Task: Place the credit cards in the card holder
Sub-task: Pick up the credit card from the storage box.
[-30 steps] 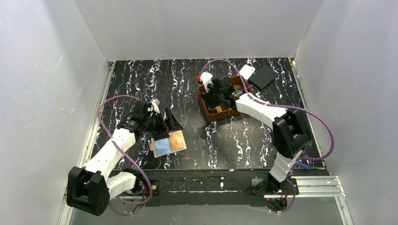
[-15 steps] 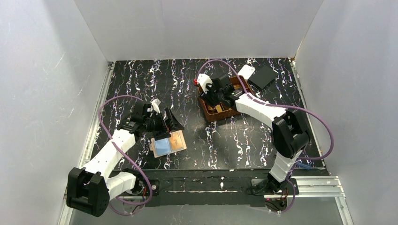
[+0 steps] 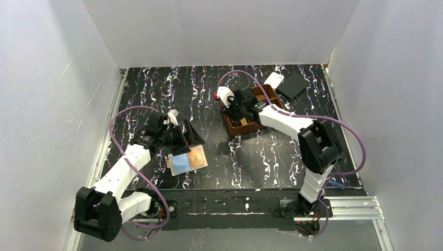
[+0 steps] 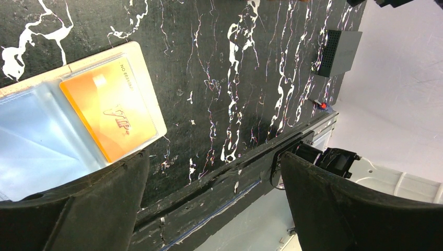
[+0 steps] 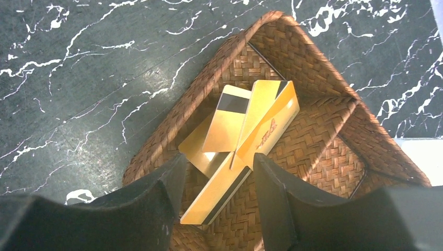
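Note:
The card holder (image 3: 187, 161) lies open on the black marbled table, one face blue and one orange. In the left wrist view an orange credit card (image 4: 107, 115) sits in its clear sleeve (image 4: 31, 141). My left gripper (image 3: 192, 133) (image 4: 211, 157) hovers just behind it, open and empty. My right gripper (image 3: 233, 107) (image 5: 219, 162) reaches down into the woven basket (image 5: 292, 47). Several golden credit cards (image 5: 230, 123) are piled there. Its fingers (image 5: 156, 204) are part open over a gold card with a black stripe (image 5: 222, 201), which still rests in the basket.
The brown basket (image 3: 237, 130) stands at mid-back of the table. A white rectangular piece (image 3: 274, 79) and a flat black square (image 3: 292, 83) lie behind it at the right. White walls enclose the table on three sides.
The right gripper's jaws have narrowed over the striped card, and its wrist has shifted slightly left over the basket. The left arm has stayed still.

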You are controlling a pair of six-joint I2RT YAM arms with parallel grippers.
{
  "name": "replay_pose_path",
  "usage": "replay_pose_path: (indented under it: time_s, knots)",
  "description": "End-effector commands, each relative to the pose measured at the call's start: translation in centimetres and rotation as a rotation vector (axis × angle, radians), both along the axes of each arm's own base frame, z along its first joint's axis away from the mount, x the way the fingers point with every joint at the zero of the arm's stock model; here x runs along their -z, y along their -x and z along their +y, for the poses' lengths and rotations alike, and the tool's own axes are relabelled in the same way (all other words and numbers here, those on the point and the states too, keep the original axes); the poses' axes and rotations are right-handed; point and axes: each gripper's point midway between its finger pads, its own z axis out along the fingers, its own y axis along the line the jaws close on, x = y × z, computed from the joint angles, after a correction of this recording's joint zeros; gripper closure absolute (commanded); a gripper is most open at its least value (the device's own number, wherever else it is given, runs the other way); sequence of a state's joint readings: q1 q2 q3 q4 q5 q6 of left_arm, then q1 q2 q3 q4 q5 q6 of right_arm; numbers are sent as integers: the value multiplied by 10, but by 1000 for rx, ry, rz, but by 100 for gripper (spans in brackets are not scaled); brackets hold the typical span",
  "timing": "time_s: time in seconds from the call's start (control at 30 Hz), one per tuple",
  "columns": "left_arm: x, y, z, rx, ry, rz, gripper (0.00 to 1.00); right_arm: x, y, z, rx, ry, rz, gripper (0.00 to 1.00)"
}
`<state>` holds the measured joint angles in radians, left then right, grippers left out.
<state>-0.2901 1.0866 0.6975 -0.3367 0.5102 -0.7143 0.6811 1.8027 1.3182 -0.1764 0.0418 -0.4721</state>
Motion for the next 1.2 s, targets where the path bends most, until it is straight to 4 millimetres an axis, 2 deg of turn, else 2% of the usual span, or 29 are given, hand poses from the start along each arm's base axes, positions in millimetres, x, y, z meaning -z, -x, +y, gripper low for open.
replay_pose_path:
  time_s: [0.0,0.53,0.7,0.73,0.83,0.97,1.17]
  knots:
    - [-2,3,0,15,12,-6,4,3,-6,7,-10,6,-17,41]
    - [-1,3,0,13,19,-1,4,17,-19,12,40,22,-88,40]
    - [-1,4,0,12,21,0,4,20,-23,10,73,51,-117,44]
    - [-1,3,0,12,21,0,4,16,-27,12,80,43,-143,45]
    - [0,4,0,13,23,2,4,16,-30,10,107,59,-161,52]
    - [0,4,0,12,24,2,3,15,-34,5,151,75,-184,67]
    - [-2,2,0,12,27,0,3,4,-34,3,187,78,-218,88]
